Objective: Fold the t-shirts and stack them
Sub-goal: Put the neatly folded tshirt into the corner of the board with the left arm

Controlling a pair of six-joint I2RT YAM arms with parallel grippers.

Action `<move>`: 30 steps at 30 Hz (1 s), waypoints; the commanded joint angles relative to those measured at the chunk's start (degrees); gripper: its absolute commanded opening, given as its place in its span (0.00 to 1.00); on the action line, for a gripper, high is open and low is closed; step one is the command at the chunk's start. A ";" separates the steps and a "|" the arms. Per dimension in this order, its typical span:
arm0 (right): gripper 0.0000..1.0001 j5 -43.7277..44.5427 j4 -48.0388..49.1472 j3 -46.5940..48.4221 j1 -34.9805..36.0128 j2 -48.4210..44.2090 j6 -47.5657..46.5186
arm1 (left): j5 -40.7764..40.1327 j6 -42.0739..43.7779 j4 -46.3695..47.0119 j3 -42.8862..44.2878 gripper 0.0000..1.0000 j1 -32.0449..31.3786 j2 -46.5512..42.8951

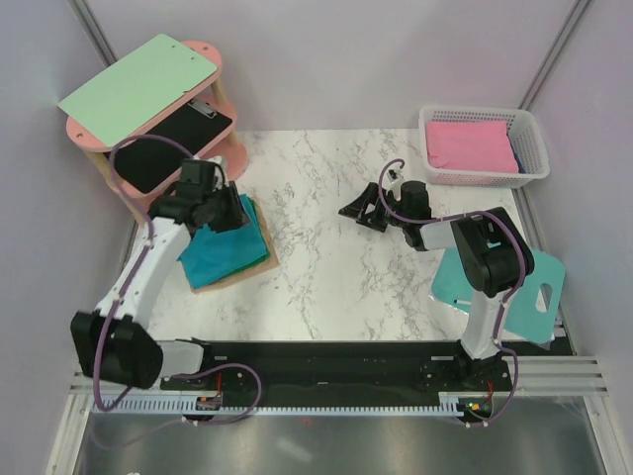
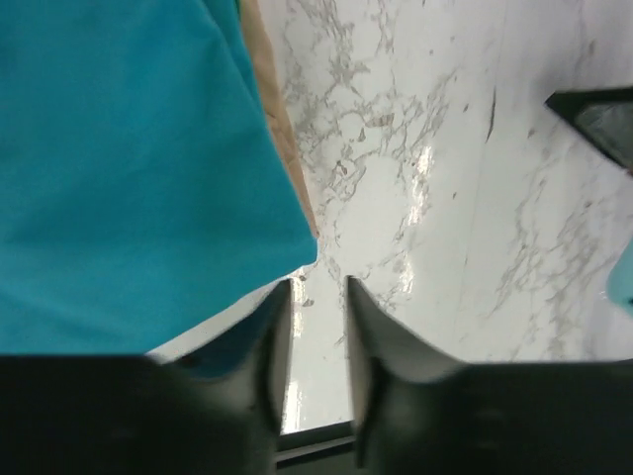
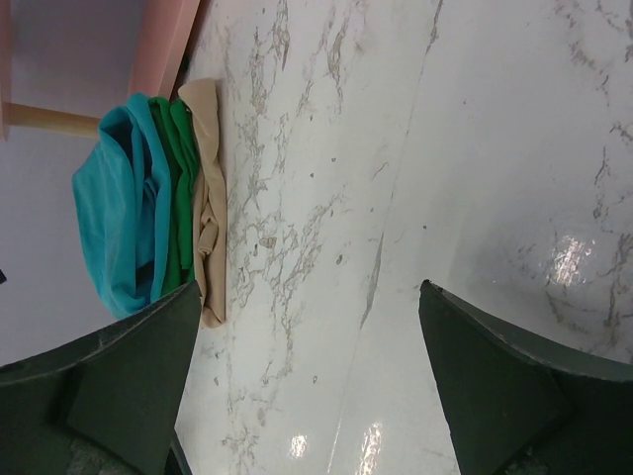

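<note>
Stack of t-shirts sat at the left edge of the worktop [image 1: 326, 277], just in front of the pink stand [image 1: 220, 51] in the far-left corner. Teal-blue t-shirt [image 1: 220, 255] lay on top, green t-shirt [image 3: 179, 198] under it, tan cloth layer [image 3: 208, 233] at the bottom, touching the marble. Folded edges were roughly lined up on the side facing the worktop centre, and the teal corner overhung the tan edge slightly in the left wrist view. Left tool [image 2: 316, 295] hovered over the stack's centre-facing edge, released: fingers a narrow gap apart, only marble showing between them, no cloth pinched. Right tool [image 3: 311, 297] sat low over the middle of the worktop, toward the far edge, spread wide with nothing in it, pointing at the stack. Bare marble ran between the stack and the right tool, and from there to the near edge. Mint-green clipboard [image 1: 138, 84] lay on top of the stand. White basket [image 1: 535, 134] with pink cloth [image 1: 470, 146] took the far-right corner. Teal board [image 1: 519, 292] lay at the right edge, partly under the right arm.
</note>
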 commanded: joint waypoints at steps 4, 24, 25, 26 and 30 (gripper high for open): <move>0.98 -0.84 1.30 0.50 0.12 0.25 -1.26 | -12.04 -5.99 1.54 15.15 0.02 -11.22 21.55; 0.98 -1.37 0.24 0.68 0.04 0.25 -1.88 | -22.33 -7.93 -16.31 44.45 0.02 -9.72 59.55; 0.98 -1.46 0.24 0.77 0.12 0.33 -1.79 | -22.69 -7.93 -16.31 42.62 0.02 -9.72 59.11; 0.98 -1.46 0.16 0.86 0.04 0.51 -1.88 | -22.69 -7.93 -16.31 41.55 0.02 -9.72 58.75; 0.98 -1.63 0.51 0.86 0.04 0.60 -1.35 | -24.09 -8.02 -16.57 36.19 0.02 -9.46 56.12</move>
